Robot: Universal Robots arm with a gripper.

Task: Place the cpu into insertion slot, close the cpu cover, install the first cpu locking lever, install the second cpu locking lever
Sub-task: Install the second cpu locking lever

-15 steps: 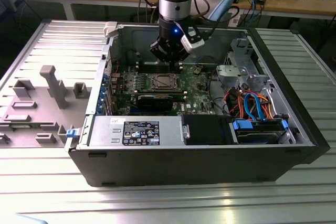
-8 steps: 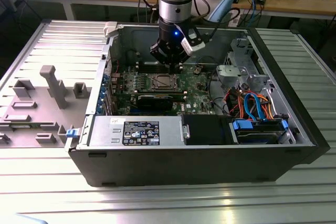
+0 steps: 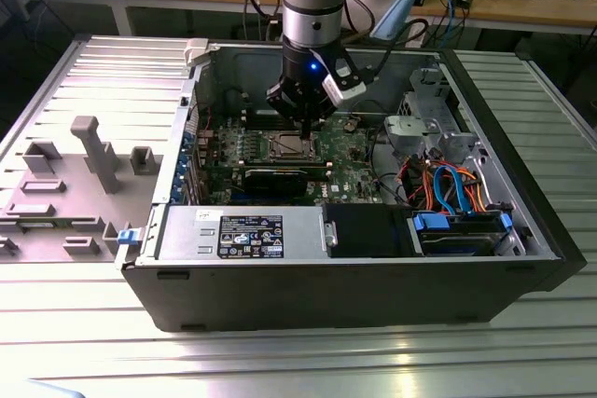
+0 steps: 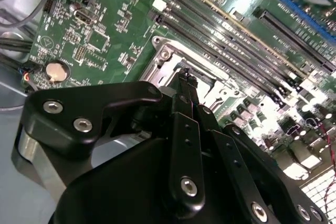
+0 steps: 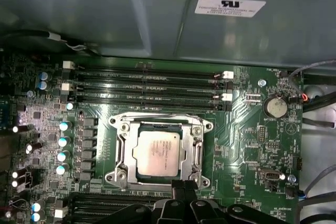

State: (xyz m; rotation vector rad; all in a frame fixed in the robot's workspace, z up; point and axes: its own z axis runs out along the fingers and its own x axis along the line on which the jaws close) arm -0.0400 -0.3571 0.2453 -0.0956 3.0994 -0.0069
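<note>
The cpu (image 5: 160,153), a silvery square chip, lies flat in the insertion slot (image 5: 157,120) on the green board. The cpu cover (image 5: 124,153), a thin metal frame, lies down around it, and the chip shows through its window. My gripper (image 5: 182,184) hangs just above the socket's edge, its black fingers (image 4: 185,98) pressed together with nothing between them. In the exterior view the gripper (image 3: 304,124) hovers inside the open computer case, just above the socket (image 3: 287,145). I cannot tell how the locking levers stand.
Long black memory slots (image 5: 147,85) run beside the socket, and capacitors (image 5: 64,141) stand along another side. A coin cell (image 5: 275,107) sits on the board. The case holds a power supply (image 3: 242,233), drive bays (image 3: 462,230) and coloured cables (image 3: 448,184). A grey fixture (image 3: 93,151) stands at the exterior view's left.
</note>
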